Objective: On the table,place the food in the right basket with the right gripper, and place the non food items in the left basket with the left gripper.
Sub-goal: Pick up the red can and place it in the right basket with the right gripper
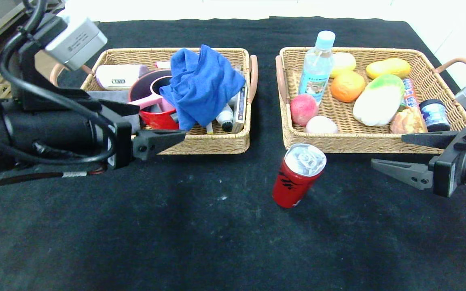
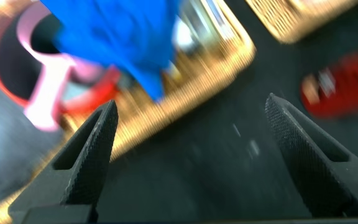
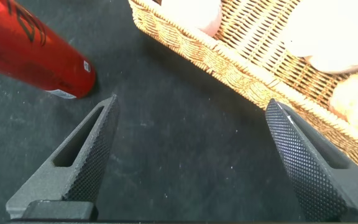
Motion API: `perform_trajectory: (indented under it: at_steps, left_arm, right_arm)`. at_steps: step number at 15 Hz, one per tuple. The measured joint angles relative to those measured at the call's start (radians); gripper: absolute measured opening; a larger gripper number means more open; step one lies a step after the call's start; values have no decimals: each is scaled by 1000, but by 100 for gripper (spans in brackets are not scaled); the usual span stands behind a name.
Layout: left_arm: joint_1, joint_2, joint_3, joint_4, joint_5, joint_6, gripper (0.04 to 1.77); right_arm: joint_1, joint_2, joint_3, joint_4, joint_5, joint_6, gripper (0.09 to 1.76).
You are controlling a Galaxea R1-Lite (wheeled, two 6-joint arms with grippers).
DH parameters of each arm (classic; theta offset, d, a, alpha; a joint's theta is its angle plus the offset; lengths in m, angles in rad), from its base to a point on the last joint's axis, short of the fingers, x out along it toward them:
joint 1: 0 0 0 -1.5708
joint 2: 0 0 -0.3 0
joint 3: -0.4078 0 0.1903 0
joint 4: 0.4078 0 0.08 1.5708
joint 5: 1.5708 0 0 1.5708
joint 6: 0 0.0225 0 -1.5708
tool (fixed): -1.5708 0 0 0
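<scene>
A red can (image 1: 298,175) with black lettering too small to read stands on the table (image 1: 176,226), just in front of the right basket (image 1: 447,91), which holds a blue-labelled water bottle (image 1: 317,66), an orange (image 1: 347,86) and other foods. The left basket (image 1: 200,141) holds a blue cloth (image 1: 202,85) and a red pot (image 1: 156,101). The left gripper (image 1: 176,139) and right gripper (image 1: 388,155) both hover spread wide, holding nothing.

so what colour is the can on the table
Red with a silver top; the can shows best in the head view.

Red can (image 1: 297,176), silver top, on black speckled table (image 1: 176,234). Tan woven baskets (image 1: 200,142) at 11 and 1 o'clock. Bright blue cloth (image 1: 200,87); orange fruit (image 1: 347,86).
</scene>
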Motion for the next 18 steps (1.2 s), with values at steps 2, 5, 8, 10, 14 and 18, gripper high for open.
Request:
perform_trajectory:
  at_steps: [2, 5, 8, 10, 14, 18]
  left_arm:
    - [-3, -73, 93, -1, -59, 7, 170]
    - [-4, -151, 190, -8, -81, 19, 171]
    - [-4, -199, 244, -9, -76, 26, 171]
    - [-4, -217, 254, -9, -58, 33, 171]
    - [-3, -235, 258, -10, -36, 51, 171]
    - [-4, -239, 265, -9, -33, 63, 172]
  right_arm:
    - [1, 8, 3, -31, 0, 3, 171]
    - [6, 16, 11, -48, 1, 5, 171]
    - [10, 19, 14, -48, 1, 6, 171]
    - [13, 21, 14, -49, -1, 5, 171]
    - [36, 19, 13, -50, -101, 40, 171]
    - [72, 6, 75, -142, -126, 69, 171]
